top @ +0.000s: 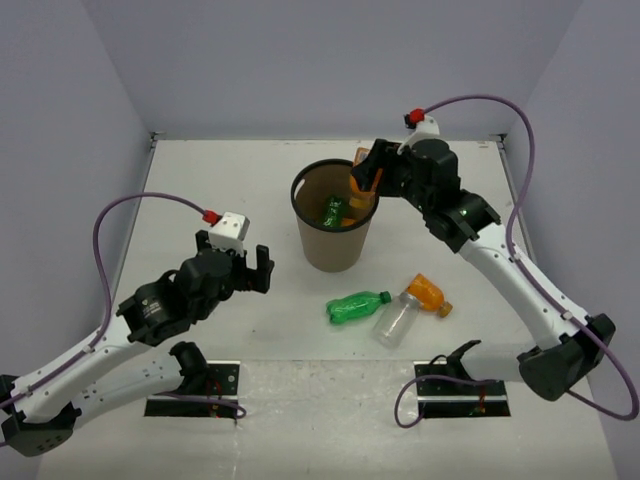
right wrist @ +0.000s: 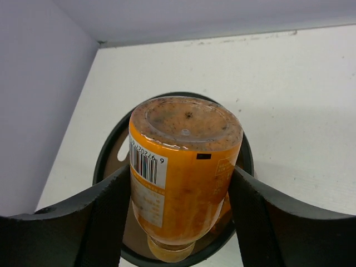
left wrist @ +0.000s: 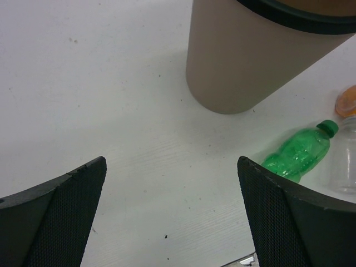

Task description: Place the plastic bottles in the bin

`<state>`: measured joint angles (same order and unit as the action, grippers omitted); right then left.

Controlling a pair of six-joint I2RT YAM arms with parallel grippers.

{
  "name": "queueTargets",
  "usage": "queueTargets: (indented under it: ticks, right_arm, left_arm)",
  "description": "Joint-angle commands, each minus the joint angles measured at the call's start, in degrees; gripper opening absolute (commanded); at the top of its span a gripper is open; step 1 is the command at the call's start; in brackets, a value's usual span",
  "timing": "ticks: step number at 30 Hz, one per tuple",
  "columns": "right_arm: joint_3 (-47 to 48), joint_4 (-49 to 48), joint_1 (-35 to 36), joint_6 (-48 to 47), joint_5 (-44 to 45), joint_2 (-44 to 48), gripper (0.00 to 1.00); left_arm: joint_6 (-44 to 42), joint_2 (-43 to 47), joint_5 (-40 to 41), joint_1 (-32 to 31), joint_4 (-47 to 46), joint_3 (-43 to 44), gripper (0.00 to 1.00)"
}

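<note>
The brown bin (top: 335, 245) stands mid-table, with a green bottle (top: 333, 210) and an orange one inside. My right gripper (top: 366, 180) is opening around an orange bottle (right wrist: 181, 178), held neck-down over the bin's dark rim (right wrist: 105, 161). On the table right of the bin lie a green bottle (top: 355, 306), a clear bottle (top: 396, 319) and an orange bottle (top: 428, 294). My left gripper (top: 248, 268) is open and empty, high over bare table left of the bin (left wrist: 256, 61). The green bottle (left wrist: 297, 156) lies by its right finger (left wrist: 289, 222).
Grey walls close the table at the back and both sides. Two black mounting plates (top: 195, 385) with cables sit at the near edge. The clear bottle (left wrist: 346, 161) and an orange bottle's base show at the right edge of the left wrist view.
</note>
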<state>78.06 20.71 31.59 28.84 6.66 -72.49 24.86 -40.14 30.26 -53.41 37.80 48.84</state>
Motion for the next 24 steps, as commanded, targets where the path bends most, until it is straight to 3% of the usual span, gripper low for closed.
queueTargets:
  ticks: [1,2,3,9,12,16,20,24]
  right_arm:
    - [3.7,1.1,2.3,-2.7,-0.7,-1.7,0.71]
    - [5.2,2.5,2.6,-2.9,-0.4,-3.0,0.96]
    - [6.2,3.4,2.8,-3.2,0.1,-3.5,0.99]
    - [10.0,7.1,3.1,-4.2,3.3,-0.1,0.99]
    - [10.4,11.1,3.0,-4.4,4.8,3.8,0.99]
    - [4.8,13.6,3.0,-5.6,7.1,12.6,0.99]
    - [-3.3,14.0,2.9,-5.2,3.5,22.5,0.99]
    - [-7.0,17.3,2.9,-5.0,2.2,30.2,0.99]
  left_arm:
    - [-2.5,1.3,-3.6,-0.2,-3.5,-0.6,1.00]
    - [-3.1,1.5,-4.8,-0.2,-4.8,-0.9,1.00]
    - [-3.8,1.0,-5.6,-0.2,-5.3,-0.9,1.00]
    - [-3.9,-7.0,-10.2,-0.9,-7.5,2.0,1.00]
    - [-2.4,-13.6,-7.8,-6.5,-8.3,5.3,1.00]
    - [-5.2,-23.0,0.7,-23.2,-12.7,6.8,1.00]
    - [-13.9,-34.4,-0.8,-25.5,-21.8,6.3,1.00]
    - [-20.1,-38.7,-5.0,-25.2,-32.1,3.5,1.00]
